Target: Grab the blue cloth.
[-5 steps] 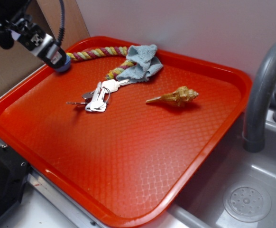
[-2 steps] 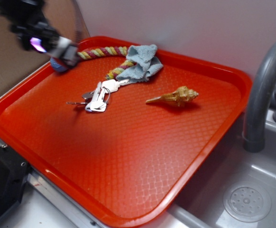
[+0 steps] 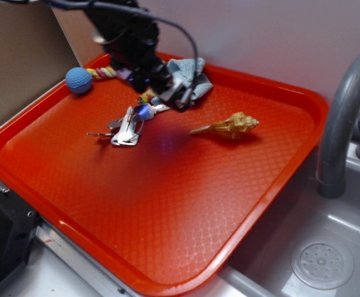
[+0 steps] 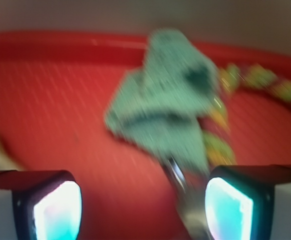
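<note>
The end effector (image 3: 167, 93) hovers with jaws spread and empty beside the one blue cloth (image 4: 168, 102), crumpled at the red tray's (image 3: 167, 204) far edge. Also there: one braided rope (image 3: 106, 72), one knitted ball (image 3: 79, 80), one key bunch (image 3: 125, 128), one seashell (image 3: 229, 126).

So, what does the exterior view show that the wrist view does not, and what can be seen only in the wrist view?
Only the exterior view shows the blue ball, the seashell, the grey faucet and the sink drain. Only the wrist view shows the two lit fingertips standing wide apart, with the blue cloth ahead of the gap and not yet touched. Both views show the cloth, the braided rope, the red tray and the gripper.
</note>
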Tool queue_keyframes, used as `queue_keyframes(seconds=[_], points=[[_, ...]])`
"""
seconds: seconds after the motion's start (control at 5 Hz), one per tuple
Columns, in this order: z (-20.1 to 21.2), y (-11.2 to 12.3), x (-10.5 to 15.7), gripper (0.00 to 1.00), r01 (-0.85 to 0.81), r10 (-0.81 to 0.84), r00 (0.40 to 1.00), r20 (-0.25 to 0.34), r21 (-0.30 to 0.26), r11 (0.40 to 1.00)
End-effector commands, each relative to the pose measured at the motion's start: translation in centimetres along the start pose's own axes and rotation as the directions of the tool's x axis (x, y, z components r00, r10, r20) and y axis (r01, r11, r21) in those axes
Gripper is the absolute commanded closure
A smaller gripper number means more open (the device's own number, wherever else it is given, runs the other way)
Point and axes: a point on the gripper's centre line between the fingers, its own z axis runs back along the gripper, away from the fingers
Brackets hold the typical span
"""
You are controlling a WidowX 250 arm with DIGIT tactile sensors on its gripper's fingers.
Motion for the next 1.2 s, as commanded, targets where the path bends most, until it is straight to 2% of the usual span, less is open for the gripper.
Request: queue_keyframes(seconds=[0.0, 0.2, 0.4, 0.6, 0.8, 1.0], points=[[0.4, 1.6, 4.4, 0.0, -0.075, 0.076, 0.995, 0.07, -0.011, 0.997], [-1.4, 2.3, 5.0, 0.0, -0.089, 0.088, 0.995, 0.046, 0.01, 0.996], [-4.1, 1.9, 5.5, 0.0, -0.075, 0.074, 0.997, -0.013, -0.01, 0.997], [-5.8, 0.7, 5.0, 0.0, -0.063, 0.058, 0.996, -0.065, -0.07, 0.996], [-3.4, -0.1, 3.1, 1.0, -0.07, 0.053, 0.99, -0.133, -0.129, 0.989], [-2.8, -0.8, 2.0, 1.0, -0.056, 0.036, 0.988, -0.149, -0.131, 0.99]])
